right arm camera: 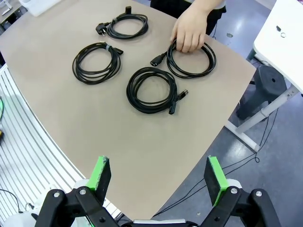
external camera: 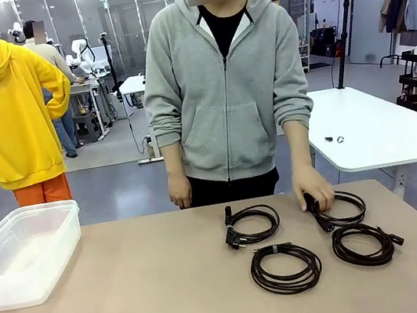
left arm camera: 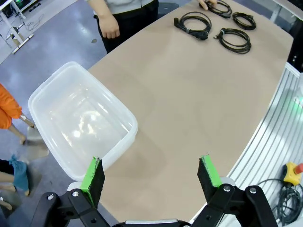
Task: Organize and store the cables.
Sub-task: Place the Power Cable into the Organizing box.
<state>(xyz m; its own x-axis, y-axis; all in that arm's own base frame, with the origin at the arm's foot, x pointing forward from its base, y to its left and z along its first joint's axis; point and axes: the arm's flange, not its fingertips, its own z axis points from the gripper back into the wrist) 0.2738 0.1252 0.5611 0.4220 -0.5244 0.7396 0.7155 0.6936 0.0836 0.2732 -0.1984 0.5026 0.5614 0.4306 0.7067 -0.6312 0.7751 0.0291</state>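
On table (external camera: pixel 135 295): four coiled cables (external camera: pixel 257 274) | person's hand (external camera: pixel 314 190) on one | left gripper (left arm camera: pixel 151 166), right gripper (right arm camera: pixel 157 166) wide open, empty.

— How is the left end effector (left arm camera: pixel 150 164) sitting?
— It is hanging high above the tabletop (left arm camera: pixel 189 104), jaws standing wide apart and gripping nothing. Its green pads (left arm camera: pixel 93 171) are rising from 6 o'clock in its own wrist view.
— And the right end effector (right arm camera: pixel 157 165)?
— It is hovering just as high, spread just as wide, and it is holding nothing either.
— What are the person's hands doing?
— The person is laying one hand (external camera: pixel 315 191) palm-down at 4 o'clock in the front view, fingers curling, the arm reaching straight down. The other hand (external camera: pixel 181 196) is hanging loosely by the hip at 7 o'clock, fingers half curling.
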